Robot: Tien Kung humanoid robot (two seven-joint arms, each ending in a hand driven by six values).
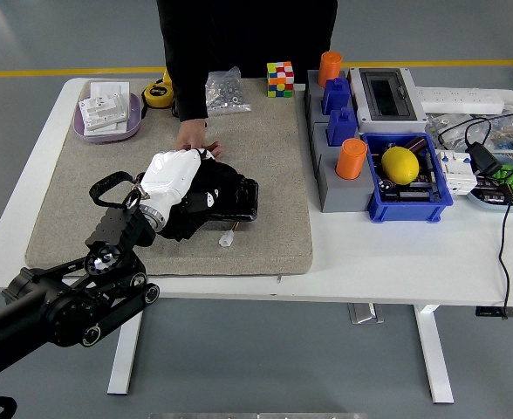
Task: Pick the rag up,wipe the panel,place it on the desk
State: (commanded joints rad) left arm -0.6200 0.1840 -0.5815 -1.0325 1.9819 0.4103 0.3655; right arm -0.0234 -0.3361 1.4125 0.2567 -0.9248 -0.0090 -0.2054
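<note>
Left hand (171,173), white-shelled, fingers curled down onto the black rag (206,194), pressing it against the dark panel (239,202) on the grey mat (82,205). Rag bunched at 9 o'clock of the panel. A person's hand (193,139) steadies things at 12 o'clock. For a good wipe, judged: keep the palm flat, pressure even, strokes towards 3 o'clock, avoiding that hand. Right arm unseen.

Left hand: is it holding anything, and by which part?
The left hand presses on the crumpled black cloth rag from above at its left end; whether the fingers close around it cannot be told.
</note>
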